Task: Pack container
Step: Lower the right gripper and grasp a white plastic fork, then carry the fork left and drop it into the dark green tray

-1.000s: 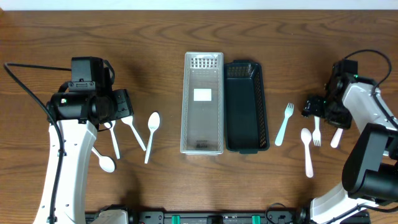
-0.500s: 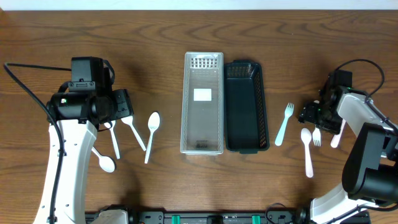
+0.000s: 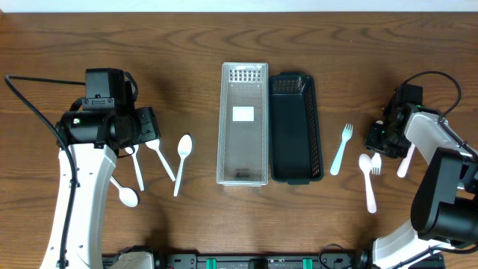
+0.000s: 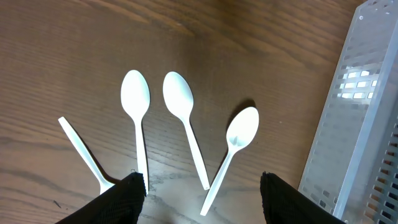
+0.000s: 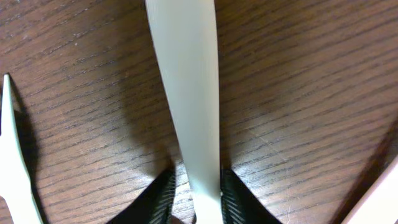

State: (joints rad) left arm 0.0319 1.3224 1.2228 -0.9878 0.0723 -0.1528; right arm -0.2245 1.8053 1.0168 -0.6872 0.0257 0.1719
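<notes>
Dark wood desk (image 3: 187,45), clear container (image 3: 244,123) mid-desk w/ dark basket (image 3: 295,127) just beside its right. Right of container my right fingers (image 5: 163,194) clamp a fork (image 5: 186,93) handle, seen only by wrist cam. Left fingers (image 4: 124,199) apart over spoons (image 4: 186,124), left of container

The left arm (image 3: 75,194) and the right arm (image 3: 432,133) have white shells and black joint housings. A thin black cable (image 3: 30,101) loops beside each. The fingers (image 4: 121,199) are black.
</notes>
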